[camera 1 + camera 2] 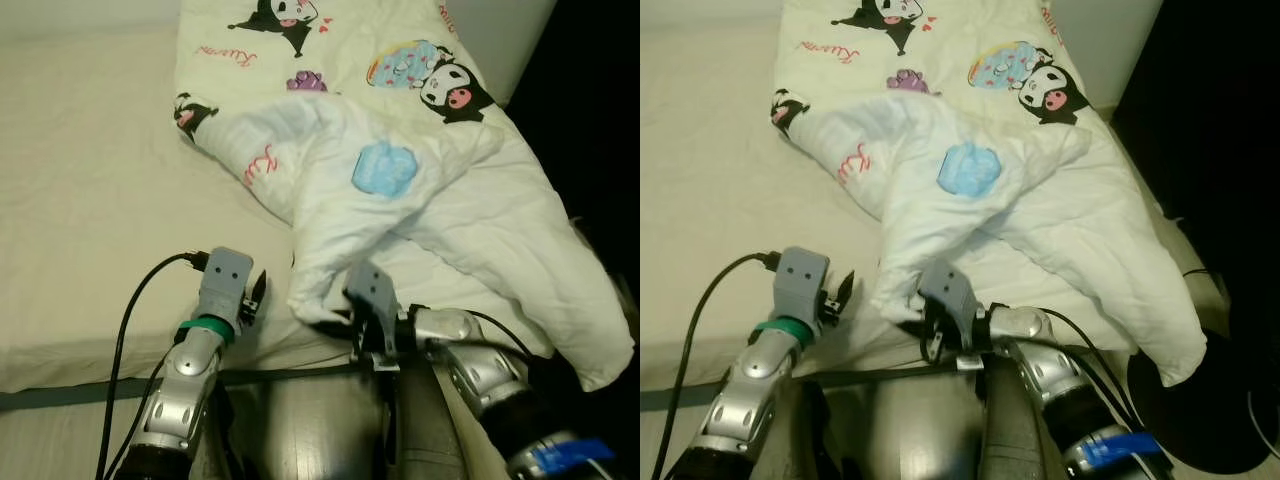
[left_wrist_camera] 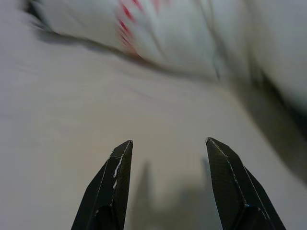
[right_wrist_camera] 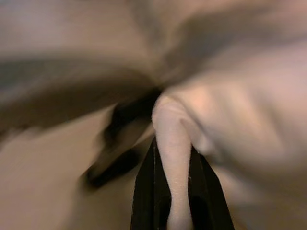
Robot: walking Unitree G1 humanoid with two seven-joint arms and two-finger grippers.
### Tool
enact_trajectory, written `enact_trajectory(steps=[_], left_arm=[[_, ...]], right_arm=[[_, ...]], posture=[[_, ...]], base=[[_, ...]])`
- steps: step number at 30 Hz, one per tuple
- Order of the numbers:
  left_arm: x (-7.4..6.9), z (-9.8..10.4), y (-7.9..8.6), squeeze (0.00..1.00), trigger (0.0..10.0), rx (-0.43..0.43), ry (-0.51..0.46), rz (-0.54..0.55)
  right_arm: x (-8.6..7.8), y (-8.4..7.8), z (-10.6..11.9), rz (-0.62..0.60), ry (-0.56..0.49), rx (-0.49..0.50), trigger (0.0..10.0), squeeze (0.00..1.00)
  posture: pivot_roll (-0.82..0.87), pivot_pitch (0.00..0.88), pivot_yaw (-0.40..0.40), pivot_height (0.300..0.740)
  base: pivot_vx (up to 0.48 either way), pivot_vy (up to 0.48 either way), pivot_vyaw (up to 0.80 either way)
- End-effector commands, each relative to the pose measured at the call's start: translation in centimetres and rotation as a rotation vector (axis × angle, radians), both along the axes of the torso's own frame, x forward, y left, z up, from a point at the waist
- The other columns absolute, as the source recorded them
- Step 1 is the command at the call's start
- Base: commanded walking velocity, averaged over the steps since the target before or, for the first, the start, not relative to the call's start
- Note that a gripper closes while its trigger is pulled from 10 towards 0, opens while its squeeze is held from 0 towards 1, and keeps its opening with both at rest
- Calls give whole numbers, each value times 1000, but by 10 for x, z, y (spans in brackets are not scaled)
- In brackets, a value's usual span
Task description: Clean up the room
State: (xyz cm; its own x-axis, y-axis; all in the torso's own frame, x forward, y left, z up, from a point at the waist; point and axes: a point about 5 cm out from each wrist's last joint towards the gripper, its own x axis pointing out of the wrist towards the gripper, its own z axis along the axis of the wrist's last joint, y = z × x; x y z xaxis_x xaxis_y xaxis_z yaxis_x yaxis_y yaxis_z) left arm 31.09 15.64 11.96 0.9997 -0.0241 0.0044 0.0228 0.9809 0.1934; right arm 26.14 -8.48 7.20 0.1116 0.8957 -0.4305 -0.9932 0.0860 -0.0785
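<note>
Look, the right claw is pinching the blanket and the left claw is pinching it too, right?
Not quite. The right claw is pinching the blanket, but the left claw is open and holds nothing. The left wrist view shows its fingers spread over the bare sheet, beside the blanket.

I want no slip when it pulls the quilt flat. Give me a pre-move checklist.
1. Right hand shut on a fold of the quilt: ok.
2. Fold seated deep between the fingers: cannot tell, blurred.
3. Left hand open over the bare sheet, free to help: ok.
4. Quilt lying flat: not ok, its near corner is folded back.
5. Cable on the left arm clear of the quilt: ok.
</note>
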Motion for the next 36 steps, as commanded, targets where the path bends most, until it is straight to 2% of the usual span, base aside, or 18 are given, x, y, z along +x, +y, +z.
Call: enact_trajectory(steps=[1,3,7,10,11,12,15,16,17,18,20,23,27,28,29,30,34,36], left_arm=[[-2,-2,6,0,10000,-2,10,37],[-1,1,14,0,10000,12,-12,98],[-2,7,19,0,10000,17,-42,126],[-6,14,13,0,10000,1,-60,53],[-11,23,7,0,10000,10,-82,-34],[-13,27,5,0,10000,19,-92,-63],[-17,33,0,0,10000,29,-109,-110],[-17,34,-1,0,10000,31,-113,-118],[-18,36,-2,0,10000,25,-118,-127],[-17,38,-4,0,10000,23,-123,-132],[-17,40,-6,0,10000,21,-129,-134],[-15,38,-6,0,10000,22,-123,-125],[-16,39,-6,0,10000,23,-113,-124],[-16,39,-6,0,10000,23,-112,-124],[-16,39,-6,0,10000,23,-112,-124],[-16,40,-8,0,10000,19,-112,-129],[-16,42,-11,0,10000,13,-113,-136],[-16,45,-23,0,10000,14,-118,-184]], right_arm=[[-18,18,-8,141,31,-12,10000,0],[-27,14,-6,175,67,3,10000,0],[-18,13,-1,97,0,20,10000,0],[-2,11,4,-41,-74,48,10000,0],[21,5,15,-246,-124,135,10000,0],[29,2,21,-322,-148,171,10000,0],[41,-4,31,-444,-213,236,10000,0],[44,-6,34,-476,-238,252,10000,518],[47,-9,37,-499,-238,270,10000,518],[45,-8,41,-475,-202,305,10000,1000],[41,-6,45,-430,-151,343,10000,1000],[11,4,54,-189,-7,375,10000,1000],[-16,7,60,-27,61,348,10000,1000],[-27,6,62,28,93,340,10000,894],[-27,6,62,28,93,340,10000,894],[-44,2,64,97,135,333,10000,0],[-54,-2,65,132,160,327,10000,0],[-61,-12,57,120,217,287,10000,0]], posture=[[-75,184,84,515],[-79,178,82,515],[-79,178,82,515],[-83,173,79,515],[-72,172,76,515],[-72,172,76,515],[-72,172,76,515],[-72,172,76,515],[-63,171,76,515],[-63,167,79,515],[-63,167,79,515],[-66,167,79,515],[-66,167,79,515],[-73,167,79,515],[-73,167,79,515],[-77,168,77,515],[-77,168,77,515],[-85,174,75,515]], base=[[0,0,0],[0,0,0],[0,0,0],[0,0,0],[0,0,0],[0,0,0],[0,0,0],[0,0,0],[0,0,0],[0,0,0],[0,0,0],[0,0,0],[0,0,0],[0,0,0],[0,0,0],[0,0,0],[0,0,0],[0,0,0]])
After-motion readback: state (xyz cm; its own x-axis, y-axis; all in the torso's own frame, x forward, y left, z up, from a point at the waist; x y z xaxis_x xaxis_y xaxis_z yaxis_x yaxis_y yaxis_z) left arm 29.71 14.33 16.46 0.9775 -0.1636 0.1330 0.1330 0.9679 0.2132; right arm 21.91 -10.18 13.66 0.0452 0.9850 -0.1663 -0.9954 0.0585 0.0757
